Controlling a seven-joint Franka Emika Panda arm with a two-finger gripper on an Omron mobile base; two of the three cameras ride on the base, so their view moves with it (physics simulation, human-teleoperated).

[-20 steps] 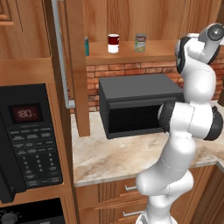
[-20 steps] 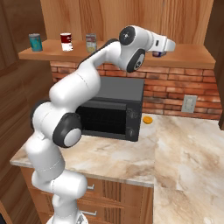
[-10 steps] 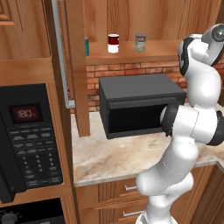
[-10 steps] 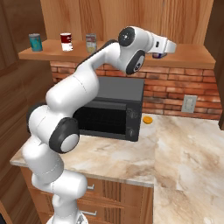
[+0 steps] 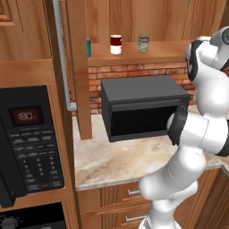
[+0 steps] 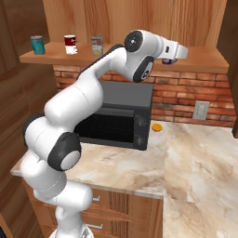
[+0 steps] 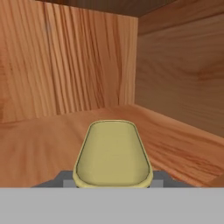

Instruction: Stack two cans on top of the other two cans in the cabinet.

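The gripper is clamped on the dark blue and yellow can, whose yellow top is seen up close between the fingers in the hand view. In the right base view the can's dark blue body is just peeking out under the white hand, held low over the right part of the cabinet shelf; whether it's touching the wood can't really be told. In the hand view the plank back and the right side wall of the cabinet are seen straight ahead, so the can is held well inside, toward the right end.

The other tins are lined up well apart from it, at the shelf's left end. The red-and-white can and the greenish-beige can are stood upright near each other, close to the front edge. The teal can is parked upright at the far left corner, half hidden behind the open cabinet door in the left base view. The door's silver bar handle is seen on its outer side.

Below the shelf, a black microwave box is set on the marble counter, against the brick wall. A small orange thing is lying on the counter just beside its right rear corner.
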